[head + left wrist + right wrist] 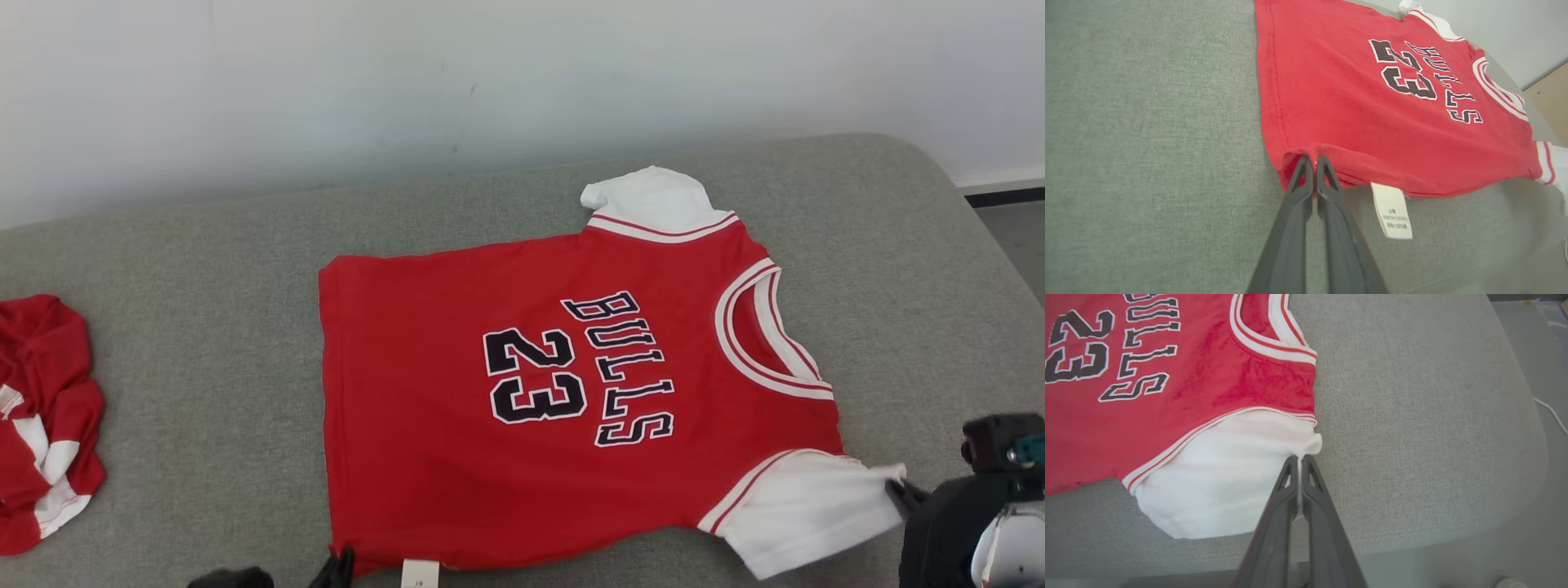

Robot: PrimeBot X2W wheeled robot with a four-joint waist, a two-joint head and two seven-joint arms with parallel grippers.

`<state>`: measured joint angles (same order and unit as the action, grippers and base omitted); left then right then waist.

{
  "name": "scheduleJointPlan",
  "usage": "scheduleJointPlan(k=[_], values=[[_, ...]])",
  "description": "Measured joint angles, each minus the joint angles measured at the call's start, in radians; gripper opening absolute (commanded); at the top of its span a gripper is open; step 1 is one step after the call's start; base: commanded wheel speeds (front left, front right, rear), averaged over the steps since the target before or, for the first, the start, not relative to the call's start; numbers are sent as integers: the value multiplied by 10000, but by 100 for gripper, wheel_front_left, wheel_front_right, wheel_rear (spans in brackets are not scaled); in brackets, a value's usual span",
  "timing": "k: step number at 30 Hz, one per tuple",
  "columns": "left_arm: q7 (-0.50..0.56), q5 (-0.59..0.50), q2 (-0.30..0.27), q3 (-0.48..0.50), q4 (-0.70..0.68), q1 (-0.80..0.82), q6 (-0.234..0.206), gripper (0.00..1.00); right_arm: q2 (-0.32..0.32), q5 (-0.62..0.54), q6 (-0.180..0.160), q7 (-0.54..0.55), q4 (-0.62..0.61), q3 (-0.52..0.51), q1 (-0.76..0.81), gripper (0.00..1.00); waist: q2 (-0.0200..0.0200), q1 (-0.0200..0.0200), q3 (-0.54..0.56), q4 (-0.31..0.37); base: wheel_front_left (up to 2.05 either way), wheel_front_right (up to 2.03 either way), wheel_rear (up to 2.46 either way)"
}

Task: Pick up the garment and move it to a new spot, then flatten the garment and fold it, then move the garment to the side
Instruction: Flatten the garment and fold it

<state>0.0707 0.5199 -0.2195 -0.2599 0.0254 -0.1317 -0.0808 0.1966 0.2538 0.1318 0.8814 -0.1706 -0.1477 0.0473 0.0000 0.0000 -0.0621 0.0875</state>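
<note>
**Both pincers clamped on the jersey's near edge**

The left pincer (1314, 160) is pressed together on the near hem corner of the red garment (571, 392), just beside its white care label (1392, 210). The right pincer (1299, 458) pinches the outer corner of the near white sleeve (1220, 486). The garment lies flat, print up, in the middle of the grey padded surface (204, 327). Bare padding runs along the far edge and right end; a crumpled red-and-white cloth (45, 416) sits well apart at the left edge
</note>
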Motion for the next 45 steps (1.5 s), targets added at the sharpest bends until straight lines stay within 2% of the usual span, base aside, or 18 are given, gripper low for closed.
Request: scheduleJointPlan(k=[3, 9, 16, 29, 37, 45], values=[[127, -155, 36, -42, -58, 610, -150, 0, 332, -4, 0, -458, -33, 222, -639, 0, 0, 1, -165, -70, 0, 0, 0], [709, -36, 221, -121, 23, 1730, -173, 0, 744, 79, 0, -817, 579, 686, -1704, 0, 1, 2, -365, -269, 0, 0, 0], [886, 125, 318, -84, 568, 2791, -144, 0, 882, 299, 0, -1124, 1379, 926, -2761, 0, 0, 2, -575, -410, 0, 0, 0], [324, -155, 508, 81, 2136, 4443, -391, 0, 930, 525, 0, -2176, 3016, 1526, -4403, 0, 1, 3, -1339, -449, 0, 0, 0], [2, -192, 573, 29, 2698, 4933, -336, 0, 961, 462, 0, -3281, 3831, 1559, -5245, 0, 1, 2, -1780, -517, 0, 0, 0], [-265, -192, 625, 4, 3037, 5140, -318, 0, 957, 359, 0, -3802, 4633, 1778, -5829, 0, 1, 2, -1959, -670, 0, 0, 0]])
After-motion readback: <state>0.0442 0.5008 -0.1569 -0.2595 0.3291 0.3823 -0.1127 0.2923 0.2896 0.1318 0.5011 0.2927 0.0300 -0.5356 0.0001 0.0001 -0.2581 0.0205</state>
